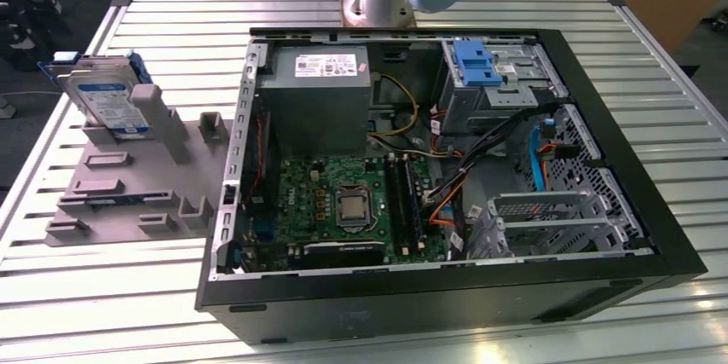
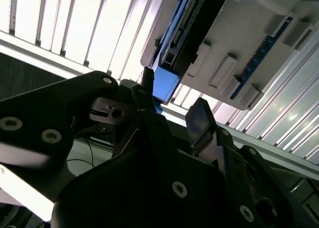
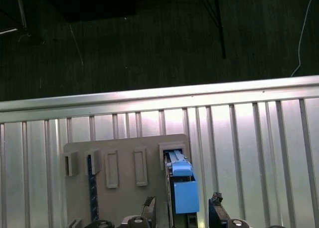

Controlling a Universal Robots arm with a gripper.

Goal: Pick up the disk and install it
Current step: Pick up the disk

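Silver, blue-bracketed disk: on edge in grey holder, straight ahead of gripper, flat faces toward either finger. Fingers apart, empty, apparently clear of it.

Uneven overhead light. Exterior view: the slatted table shines with glare, and the computer case interior lies shaded. Second wrist view: the gripper is a backlit black mass, and the slats beyond it wash out white. First wrist view: the floor beyond the table is dim.
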